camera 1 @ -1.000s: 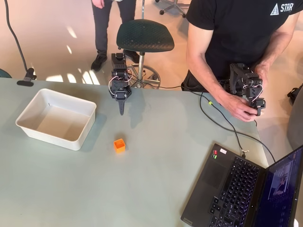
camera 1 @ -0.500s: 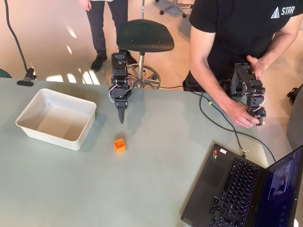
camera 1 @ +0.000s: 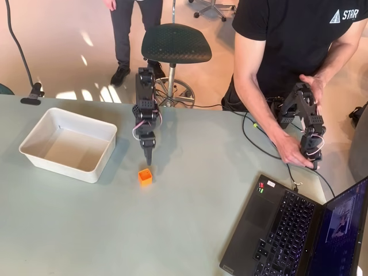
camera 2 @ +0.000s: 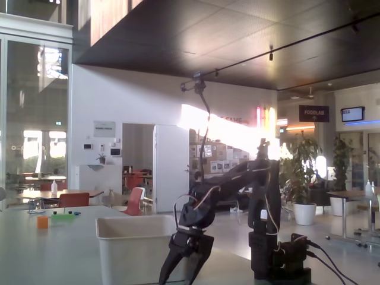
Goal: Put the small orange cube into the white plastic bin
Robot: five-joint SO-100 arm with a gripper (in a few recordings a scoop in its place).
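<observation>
While poised just short of the orange cube [camera 1: 145, 176], hand [camera 2: 183, 263] parted, gripping nothing; likely light and stiff, best pinched across opposite side faces.

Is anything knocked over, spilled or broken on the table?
Nothing stands out. The small orange cube sits upright on the table, and the white plastic bin stands level and empty to its left in the overhead view. The gripper hangs just above the cube, not touching it. The laptop lies open near the corner.
</observation>
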